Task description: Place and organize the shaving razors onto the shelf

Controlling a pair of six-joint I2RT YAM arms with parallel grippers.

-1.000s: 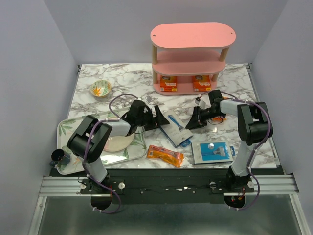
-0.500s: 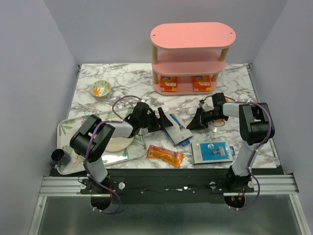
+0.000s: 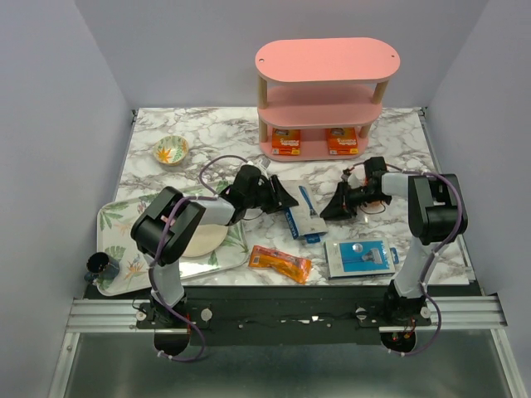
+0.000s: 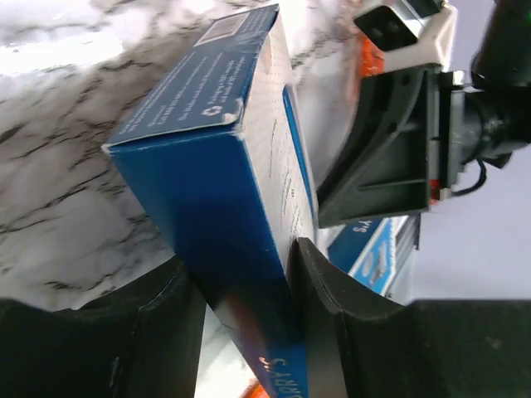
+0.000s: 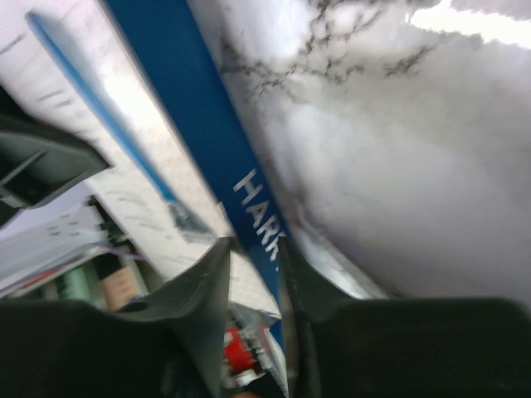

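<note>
The left fingers (image 4: 158, 327), spread wide a second ago, are now closing onto the blue razor pack (image 3: 304, 214) and pinching its near end. The pack is lying on the marble surface (image 3: 216, 145), between the two arms and well short of the shelf (image 3: 328, 60). The right fingers (image 5: 203, 298) are opening slightly from a slit at the pack's far edge, though I cannot tell whether they are gripping it. This pack is likely being readied for the shelf, where two orange packs (image 3: 286, 142) are already sitting on the bottom tier.
</note>
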